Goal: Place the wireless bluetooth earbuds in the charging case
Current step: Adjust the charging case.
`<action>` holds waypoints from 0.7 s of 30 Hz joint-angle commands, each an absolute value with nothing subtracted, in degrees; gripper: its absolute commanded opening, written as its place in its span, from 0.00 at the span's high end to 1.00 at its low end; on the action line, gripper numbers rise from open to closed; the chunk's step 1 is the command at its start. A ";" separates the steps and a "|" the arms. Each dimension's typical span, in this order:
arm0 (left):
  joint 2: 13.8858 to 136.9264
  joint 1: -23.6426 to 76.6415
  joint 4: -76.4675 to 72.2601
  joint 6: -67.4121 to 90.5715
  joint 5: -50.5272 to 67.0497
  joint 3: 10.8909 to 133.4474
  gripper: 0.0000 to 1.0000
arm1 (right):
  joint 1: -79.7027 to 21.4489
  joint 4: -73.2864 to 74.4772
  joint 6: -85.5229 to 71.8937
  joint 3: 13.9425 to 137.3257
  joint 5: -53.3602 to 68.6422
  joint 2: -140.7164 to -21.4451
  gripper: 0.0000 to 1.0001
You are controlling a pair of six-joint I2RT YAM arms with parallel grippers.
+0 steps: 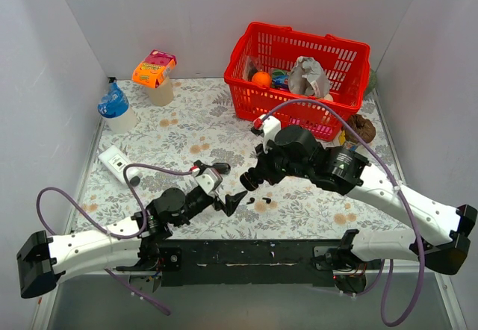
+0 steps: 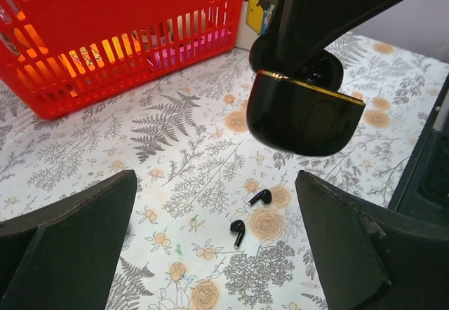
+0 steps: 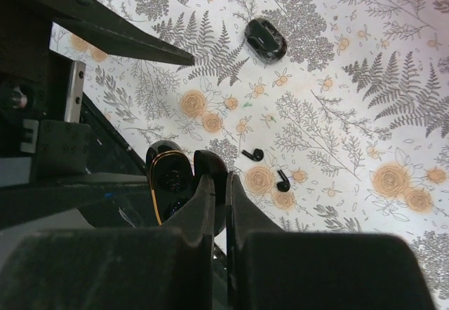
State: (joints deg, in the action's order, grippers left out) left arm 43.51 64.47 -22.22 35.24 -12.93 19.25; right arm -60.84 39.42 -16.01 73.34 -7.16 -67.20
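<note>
Two earbuds, tiny and black with short stems, lie loose on the floral tablecloth: one [image 2: 261, 197] [image 3: 253, 155] and the other [image 2: 238, 231] [image 3: 283, 180], close together [image 1: 259, 200]. The charging case [image 2: 305, 117] [image 3: 168, 184], glossy black with a gold rim, hangs open above the cloth. My right gripper [image 3: 219, 177] [image 1: 252, 181] is shut on the case's lid. My left gripper [image 2: 214, 254] [image 1: 230, 199] is wide open well above the cloth, with the earbuds lying between and ahead of its fingers [image 2: 70, 247]. It holds nothing.
A red basket [image 1: 299, 76] full of items stands at the back right. A black oval piece [image 3: 265, 40] lies on the cloth. A white power strip [image 1: 116, 162], a blue-capped bottle [image 1: 116, 110] and an orange-topped cup [image 1: 155, 72] sit on the left.
</note>
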 commanded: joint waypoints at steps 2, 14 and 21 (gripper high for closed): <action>34.29 64.42 -17.41 39.63 -4.00 21.98 0.02 | -61.26 37.80 -3.73 74.71 -4.93 -61.97 0.99; 45.08 54.78 -5.70 46.14 35.05 34.72 0.19 | -65.12 44.91 10.11 82.17 4.75 -62.57 0.99; 47.54 51.59 -9.84 48.16 39.63 34.89 0.25 | -67.15 45.27 10.37 81.57 2.29 -63.63 0.99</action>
State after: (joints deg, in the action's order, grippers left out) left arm 47.03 52.18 -8.21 46.87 33.06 33.63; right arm -66.11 45.10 8.62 80.12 3.03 -63.70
